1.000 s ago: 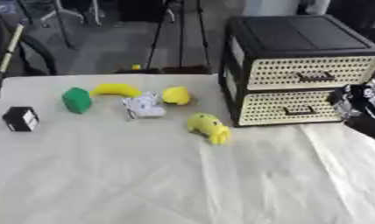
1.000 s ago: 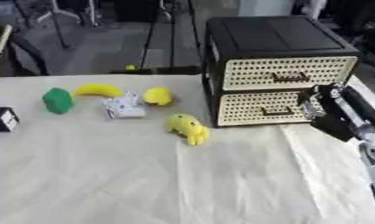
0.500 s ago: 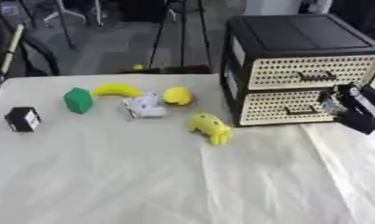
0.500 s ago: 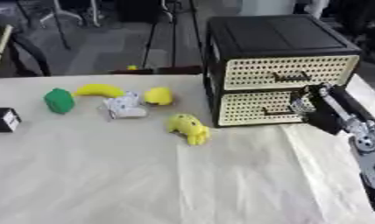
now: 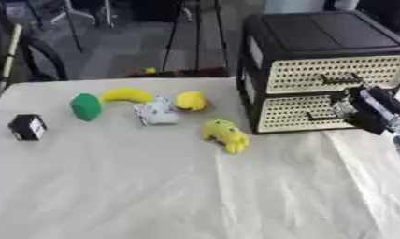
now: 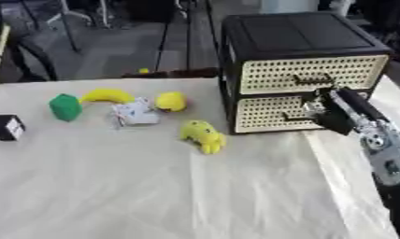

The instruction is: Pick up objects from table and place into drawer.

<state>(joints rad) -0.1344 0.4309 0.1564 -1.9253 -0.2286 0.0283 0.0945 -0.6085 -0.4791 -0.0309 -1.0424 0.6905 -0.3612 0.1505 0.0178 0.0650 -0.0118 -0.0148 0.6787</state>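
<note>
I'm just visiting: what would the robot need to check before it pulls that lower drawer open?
1. Right hand at the lower drawer front: ok.
2. Fingers hooked on the handle: cannot tell.
3. Both drawers shut: ok, neither is pulled out.
4. Cloth in front of the drawer unit free for the drawer to slide: ok; the yellow toy lies off to the left.
5. Objects waiting on the table: ok, none picked up yet.
6. Left hand: not in view.

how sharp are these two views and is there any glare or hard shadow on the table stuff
Left eye view: soft all over, the robot hand at the lower drawer smeared. Right eye view: equally soft, light even, no glare, only faint shadows under the yellow toy.
</note>
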